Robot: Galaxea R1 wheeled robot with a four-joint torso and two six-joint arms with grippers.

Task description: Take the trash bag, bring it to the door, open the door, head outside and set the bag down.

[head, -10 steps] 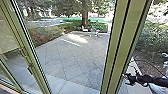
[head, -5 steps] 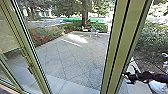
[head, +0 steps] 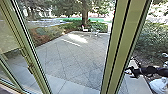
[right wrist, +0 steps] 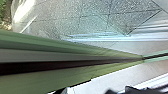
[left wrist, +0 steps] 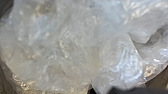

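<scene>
In the head view my right gripper [head: 130, 71] is at the lower right, close beside the thick green door frame [head: 120, 47]. Contact between them cannot be made out. A second green upright stands at the left. The right wrist view has the green frame [right wrist: 75, 58] running lengthwise, with paving beyond it. Crumpled clear plastic of the trash bag [left wrist: 75, 47] lies close in front of the left wrist camera; how my left gripper meets it is hidden.
Outside lies a grey paved yard [head: 72, 60], edged by shrubs [head: 45, 33] and a tree trunk [head: 85, 17]. A light chair [head: 95, 32] stands at its far side. Something white [head: 159, 86] is below my right arm.
In the head view my right arm has drawn back slightly to the right, and its gripper is a little farther from the frame's edge. The door frames have not moved.
</scene>
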